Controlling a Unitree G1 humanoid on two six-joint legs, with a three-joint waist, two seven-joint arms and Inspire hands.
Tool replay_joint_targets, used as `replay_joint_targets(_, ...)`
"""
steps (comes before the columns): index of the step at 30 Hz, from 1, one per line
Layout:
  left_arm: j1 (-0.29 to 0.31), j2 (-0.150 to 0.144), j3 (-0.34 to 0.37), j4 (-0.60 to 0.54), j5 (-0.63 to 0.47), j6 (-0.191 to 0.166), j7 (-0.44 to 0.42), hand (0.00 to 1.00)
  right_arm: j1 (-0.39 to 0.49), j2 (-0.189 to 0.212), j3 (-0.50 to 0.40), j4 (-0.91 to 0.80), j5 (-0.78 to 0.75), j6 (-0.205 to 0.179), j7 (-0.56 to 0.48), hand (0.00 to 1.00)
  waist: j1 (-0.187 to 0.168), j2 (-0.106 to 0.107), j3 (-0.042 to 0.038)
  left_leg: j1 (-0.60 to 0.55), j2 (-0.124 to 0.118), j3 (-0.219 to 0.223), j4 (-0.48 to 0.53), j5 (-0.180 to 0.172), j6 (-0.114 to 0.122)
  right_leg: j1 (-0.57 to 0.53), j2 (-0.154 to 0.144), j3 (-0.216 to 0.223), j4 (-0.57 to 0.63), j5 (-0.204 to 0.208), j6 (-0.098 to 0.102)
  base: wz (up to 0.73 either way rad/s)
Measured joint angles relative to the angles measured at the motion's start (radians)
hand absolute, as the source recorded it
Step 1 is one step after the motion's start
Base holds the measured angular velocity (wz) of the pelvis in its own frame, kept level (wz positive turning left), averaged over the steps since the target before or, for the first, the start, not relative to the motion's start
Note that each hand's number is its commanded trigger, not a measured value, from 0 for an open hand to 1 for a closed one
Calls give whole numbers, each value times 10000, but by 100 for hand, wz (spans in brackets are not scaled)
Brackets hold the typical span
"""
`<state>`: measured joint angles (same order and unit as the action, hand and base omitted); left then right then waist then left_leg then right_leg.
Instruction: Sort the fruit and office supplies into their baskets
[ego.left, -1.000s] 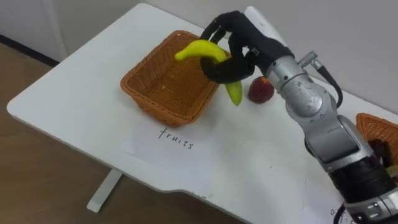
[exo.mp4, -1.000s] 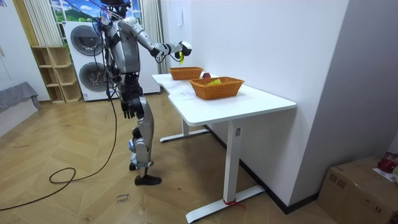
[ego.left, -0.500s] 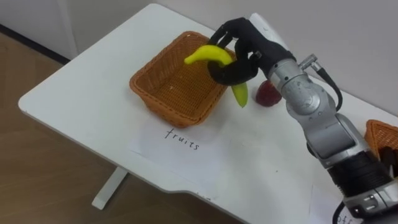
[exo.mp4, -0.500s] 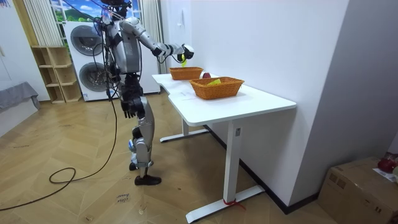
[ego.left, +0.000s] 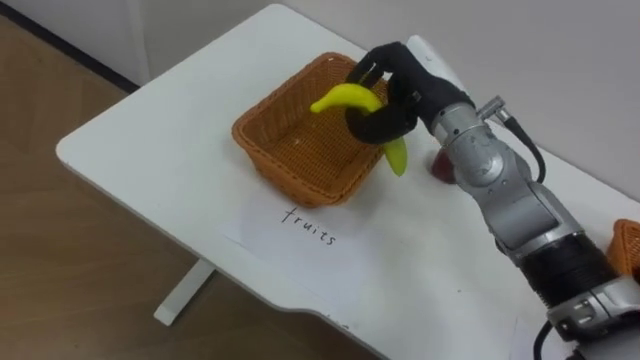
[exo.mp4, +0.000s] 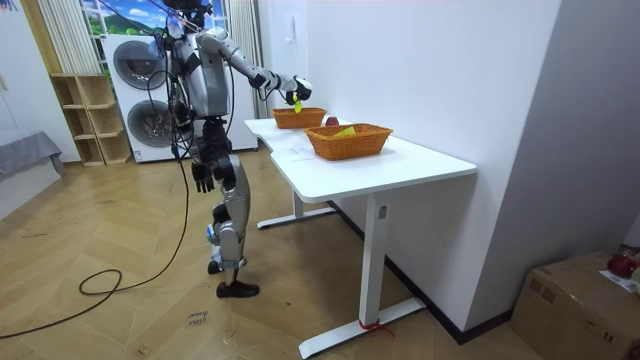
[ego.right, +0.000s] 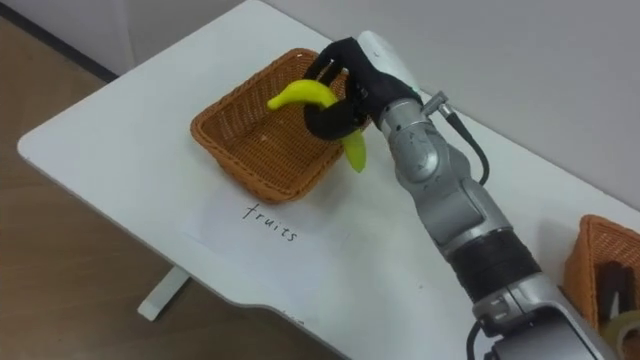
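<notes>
Left eye view: right robot hand (ego.left: 392, 88) grips banana (ego.left: 340, 97) above basket (ego.left: 275, 168) rim.

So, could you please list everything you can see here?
table: 1, white, in front of the robot
fruit basket: 1, orange-brown wicker, on the table's left part
banana: 1, yellow, held above the fruit basket
red fruit: 1, on the table right of the fruit basket, partly hidden by the arm
paper sheet: 1, white, handwritten, in front of the fruit basket
second basket: 1, orange-brown, table's right end, contents unclear
washing machines: 2, white, stacked, behind the robot
shelf: 1, pale wood, beside them
cardboard box: 1, brown, on the floor, room view's right
right robot hand: 1, dark, curled round the banana
left robot hand: 1, hanging at the robot's side
</notes>
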<state>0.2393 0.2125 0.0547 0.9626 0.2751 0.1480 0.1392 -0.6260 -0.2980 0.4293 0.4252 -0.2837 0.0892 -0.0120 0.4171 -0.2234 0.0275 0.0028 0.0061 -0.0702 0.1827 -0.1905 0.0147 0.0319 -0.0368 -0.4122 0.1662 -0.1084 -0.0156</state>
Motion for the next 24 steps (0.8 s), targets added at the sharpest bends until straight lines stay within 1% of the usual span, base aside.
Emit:
replay_joint_targets(2, 5, 30, 1, 3, 0, 19, 0, 0, -7, -1, 175, 14, 3, -2, 1, 100, -4, -44, 31, -7, -19, -89, 7, -1, 0, 23, -8, -31, 0, -22, 35, 13)
replay_joint_targets(4, 1, 37, -11, 3, 0, 39, -12, 0, -24, 0, 222, 158, 17, -6, 1, 100, 28, -53, 35, -24, -25, -157, 21, -1, 0, 29, -12, -30, 3, -24, 38, 10)
replay_joint_targets(7, 30, 50, -12, 8, 0, 68, -29, 0, -301, 6, 255, 596, 42, -5, 2, 100, 100, -38, 47, -24, -26, -160, 23, -1, 0, 27, -11, -29, -2, -28, 41, 0)
replay_joint_targets(9, 35, 92, -10, 2, 6, 91, -50, 0, -428, 1, 256, 845, 26, 0, -3, 100, 159, -36, 48, -22, -24, -158, 23, -1, 0, 25, -7, -33, -7, -33, 47, 0)
replay_joint_targets(14, 37, 169, -12, -7, 7, 205, -192, 0, -427, 9, 269, 941, -157, 2, -2, 100, 267, -34, 49, -23, -24, -156, 57, -1, 0, 22, -4, -27, -16, -35, 48, 0)
replay_joint_targets(19, 44, 193, -11, -10, 8, 252, -248, 0, -428, 13, 269, 941, -342, 5, -2, 100, 290, -36, 47, -47, -26, -161, 65, 0, 0, 21, -4, -30, -21, -35, 48, 0)
replay_joint_targets(20, 44, 194, -12, -11, 9, 260, -264, 0, -428, 13, 269, 942, -368, 18, -2, 82, 291, -37, 46, -67, -30, -167, 66, 0, 0, 19, -4, -30, -38, -35, 48, 0)
replay_joint_targets(21, 45, 198, -11, -11, 10, 273, -306, 0, -428, 13, 269, 941, -384, 48, -2, 57, 298, -45, 40, -96, -42, -172, 69, 0, 0, 24, -2, -30, -97, -35, 48, 0)
replay_joint_targets(22, 45, 205, -11, -11, 10, 279, -346, 0, -430, 14, 269, 941, -389, 69, -2, 40, 306, -50, 36, -108, -50, -171, 73, 0, 0, 29, -2, -30, -136, -35, 48, 0)
replay_joint_targets(23, 47, 205, -11, -12, 10, 297, -373, 0, -431, 17, 269, 941, -396, 116, -2, 0, 317, -48, 36, -121, -52, -170, 85, 0, -1, 29, 1, -31, -153, -35, 48, 0)
replay_joint_targets(24, 52, 217, -11, -11, 10, 334, -383, 0, -431, 19, 270, 946, -394, 141, -2, 0, 319, -45, 38, -128, -46, -171, 81, 0, -2, 27, 7, -34, -153, -35, 48, 0)
